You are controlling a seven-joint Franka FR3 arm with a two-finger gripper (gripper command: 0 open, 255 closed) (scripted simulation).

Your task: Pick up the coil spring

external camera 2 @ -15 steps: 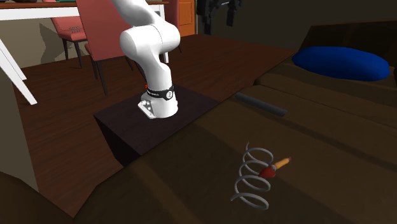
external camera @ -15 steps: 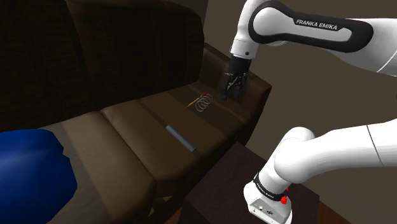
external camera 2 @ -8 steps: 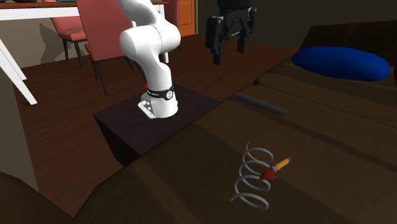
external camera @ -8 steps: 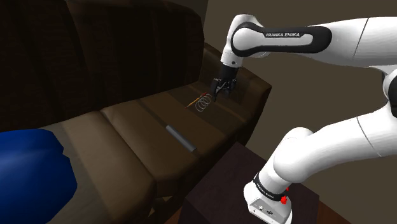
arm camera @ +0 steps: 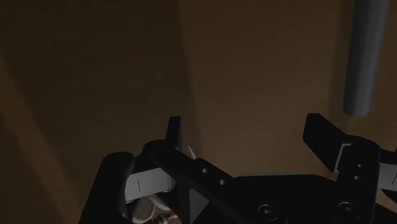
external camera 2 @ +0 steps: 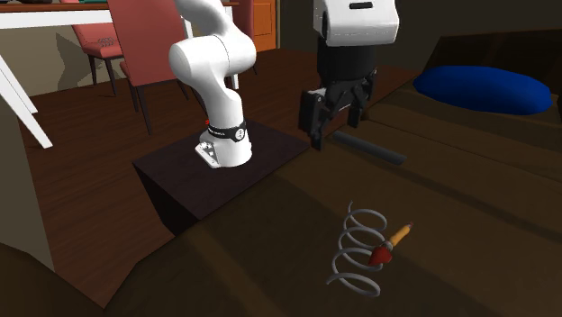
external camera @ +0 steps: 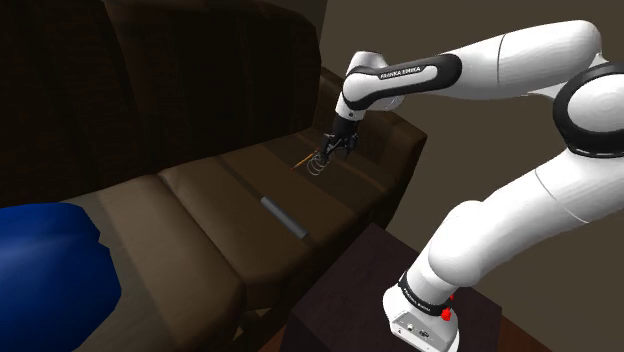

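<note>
**A:** Coil spring (external camera 2: 358, 257): where's it at?

**B:** On the sofa seat (external camera 2: 468, 207). Shoulder view, L to R: grey rod (external camera: 285, 216), spring, then my tool (external camera: 330, 148) just above it, not touching.

**A:** Tool state?

**B:** Fingers (arm camera: 174, 130) wide apart, nothing between. It hangs high so I can drop over the coils, I reckon.

**A:** Orientation?

**B:** On its side. In the 2nd ext. view the long axis runs near-to-far, open end twd camera. Small brush (external camera 2: 389, 243) touches the coils, so prob. grip across the axis.

Printed in white capitals along the dark band of the white robot arm (external camera: 405, 72) — "FRANKA EMIKA". Tiny white marks on the black base ring (external camera: 424, 291) — too small to read.
</note>
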